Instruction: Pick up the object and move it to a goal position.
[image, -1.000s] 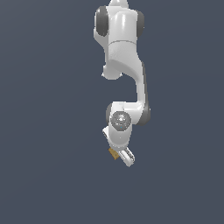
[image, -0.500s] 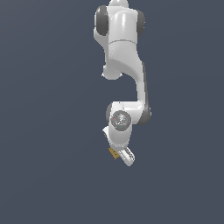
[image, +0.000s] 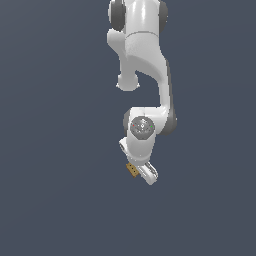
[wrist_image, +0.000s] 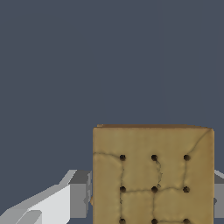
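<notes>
One hand (image: 141, 174) is visible at the lower end of the white arm (image: 145, 55), its fingers (wrist_image: 81, 194) closed on opposite side edges of the object (wrist_image: 153, 175), a flat tan-brown square block whose face carries a grid of dark dots joined by faint crack-like lines. In the wrist view, a grey finger pad presses against one side edge of the block, and a sliver of the second finger shows at the opposite edge; the block fills the space between them and extends beyond the fingertips, with its far edge free. In the exterior view, the block appears as a small tan piece protruding from the hand toward the exterior view's left, tilted along with the hand, which hangs obliquely below the rounded grey-capped wrist joint (image: 141, 126). Above that joint, the arm's white links rise and leave the frame at its upper margin. Behind the hand and block in both views lies only a uniform dark blue-grey background (image: 50, 150), and whether this is a surface or open space cannot be told.
</notes>
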